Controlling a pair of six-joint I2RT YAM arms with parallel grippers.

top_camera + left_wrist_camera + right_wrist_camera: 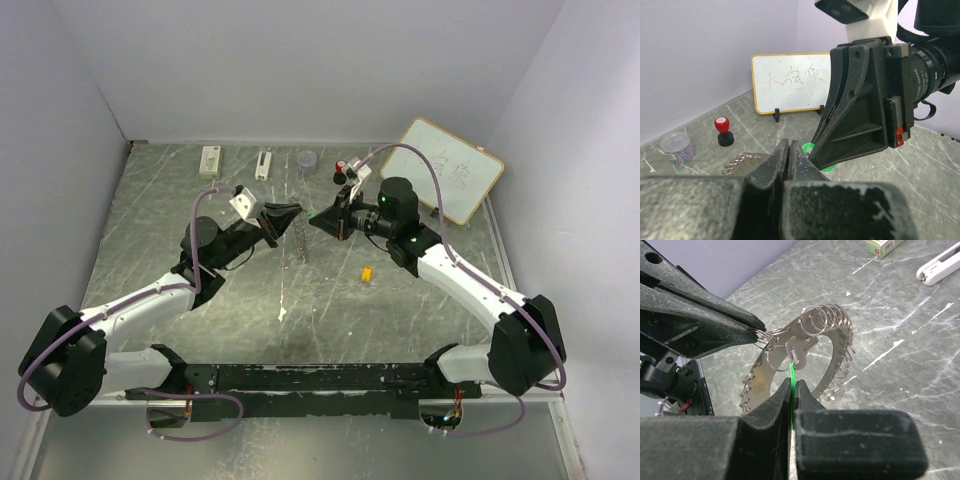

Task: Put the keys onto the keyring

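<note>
The left hand (pixel 788 151) is clenched on the rim of the keyring (pixel 812 329), its two fingers pressed together with small wire loops on the rim pinched at their tips. The ring hangs on edge from that grip, upright, its rim crowded with small wire loops. Whether its lower rim touches the bench (pixel 200 260) cannot be told.

Facing it tip to tip, the right hand (pixel 792 390) is shut tight on the green key (pixel 791 375), which shows only as a thin bright sliver rising from between the fingers. The sliver's top lies just beside a slotted silvery tab (pixel 798 353) that hangs from one small loop on the ring's rim, right in front of the right fingertips.

The yellow-orange key (pixel 367 272) lies alone on the bench, below the right hand's wrist and apart from both hands.

Beyond the right hand stand a whiteboard (pixel 790 82), a red-topped knob (pixel 722 131) and a small clear cup (pixel 677 147).
</note>
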